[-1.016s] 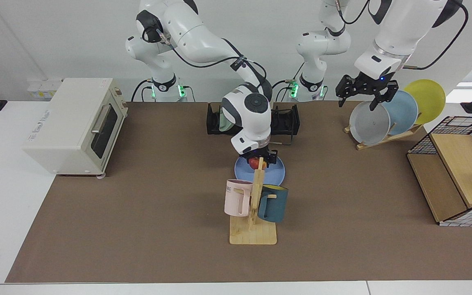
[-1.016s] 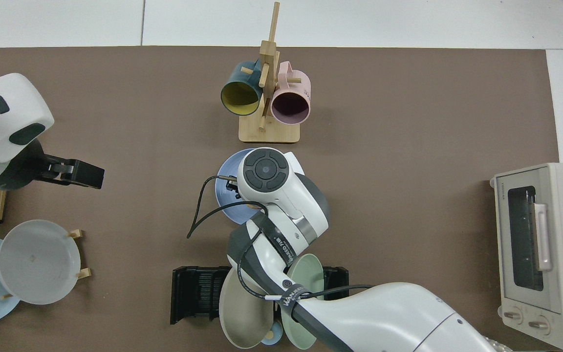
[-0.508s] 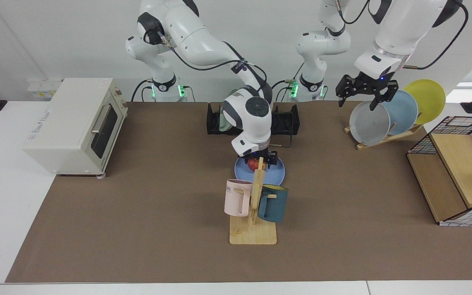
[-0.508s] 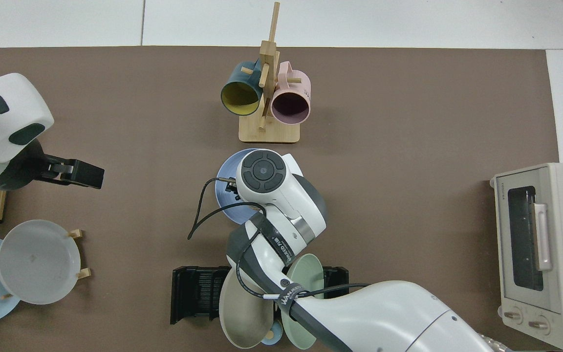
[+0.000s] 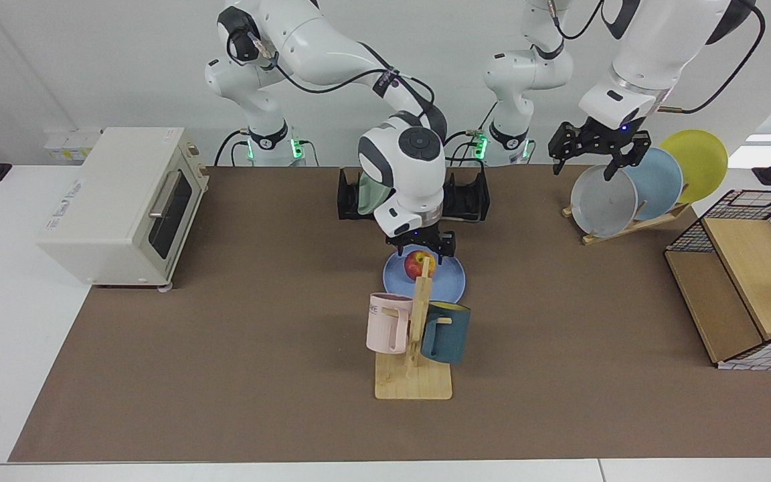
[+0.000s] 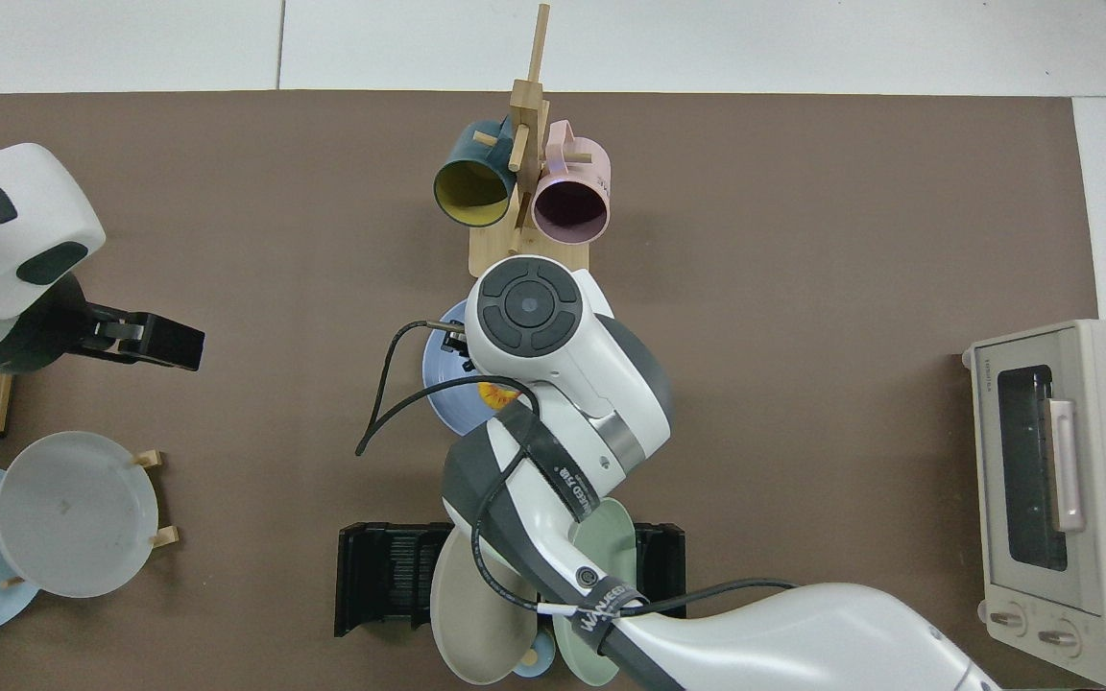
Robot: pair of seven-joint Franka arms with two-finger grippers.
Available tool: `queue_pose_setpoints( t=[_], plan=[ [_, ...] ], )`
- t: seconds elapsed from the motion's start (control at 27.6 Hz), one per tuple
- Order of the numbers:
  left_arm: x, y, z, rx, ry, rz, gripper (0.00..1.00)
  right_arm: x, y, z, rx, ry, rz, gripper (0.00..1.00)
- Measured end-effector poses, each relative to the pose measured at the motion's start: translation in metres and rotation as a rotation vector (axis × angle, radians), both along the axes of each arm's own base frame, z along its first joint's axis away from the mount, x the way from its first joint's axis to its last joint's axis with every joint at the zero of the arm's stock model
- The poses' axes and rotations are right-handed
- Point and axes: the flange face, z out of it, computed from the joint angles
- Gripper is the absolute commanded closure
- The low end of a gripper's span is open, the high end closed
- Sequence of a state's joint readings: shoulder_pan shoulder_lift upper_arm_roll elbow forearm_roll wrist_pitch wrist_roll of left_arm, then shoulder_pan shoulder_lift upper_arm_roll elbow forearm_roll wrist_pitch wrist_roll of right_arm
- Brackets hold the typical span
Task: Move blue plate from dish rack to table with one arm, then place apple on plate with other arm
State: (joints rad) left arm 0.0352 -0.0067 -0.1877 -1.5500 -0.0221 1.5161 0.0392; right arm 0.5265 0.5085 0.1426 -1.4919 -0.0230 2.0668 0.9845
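Observation:
The blue plate (image 5: 446, 284) lies flat on the brown table (image 5: 225, 348), just behind the mug tree. On the plate sits the red and yellow apple (image 5: 416, 264), with nothing touching it. My right gripper (image 5: 423, 246) hovers open just above the apple. In the top view the right wrist covers most of the blue plate (image 6: 440, 384), and only a sliver of the apple (image 6: 493, 393) shows. The black dish rack (image 5: 467, 197) stands behind. My left gripper (image 5: 593, 161) waits open high up in front of the grey plate on the wooden rack.
The mug tree (image 5: 413, 375) with a pink and a dark teal mug stands right in front of the plate. A toaster oven (image 5: 124, 201) is at the facing view's left. A wooden rack (image 5: 633, 224) of grey, pale blue and yellow plates and a wire-sided box (image 5: 747, 274) are at its right.
My right gripper has risen off the apple, which stays on the blue plate. The left arm has not moved.

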Motion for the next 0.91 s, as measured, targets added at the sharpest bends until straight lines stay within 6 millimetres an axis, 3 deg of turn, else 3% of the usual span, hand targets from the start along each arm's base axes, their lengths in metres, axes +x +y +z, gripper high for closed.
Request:
queue_pose_setpoints(
  t=[0.25,0.47,0.73,0.91],
  plan=[
    [0.0,0.0,0.0,0.0,-0.001,0.0,0.0,0.028,-0.05,0.038,0.026,-0.047,0.009,0.0],
    [0.0,0.0,0.0,0.0,-0.001,0.0,0.0,0.054,-0.125,0.055,0.024,-0.07,0.087,0.0],
    [0.0,0.0,0.0,0.0,-0.001,0.0,0.0,0.06,-0.2,0.066,-0.003,-0.075,0.201,0.0],
    [0.0,0.0,0.001,0.0,-0.001,0.0,0.0,0.059,-0.238,0.076,-0.021,-0.08,0.275,0.0]
  ],
)
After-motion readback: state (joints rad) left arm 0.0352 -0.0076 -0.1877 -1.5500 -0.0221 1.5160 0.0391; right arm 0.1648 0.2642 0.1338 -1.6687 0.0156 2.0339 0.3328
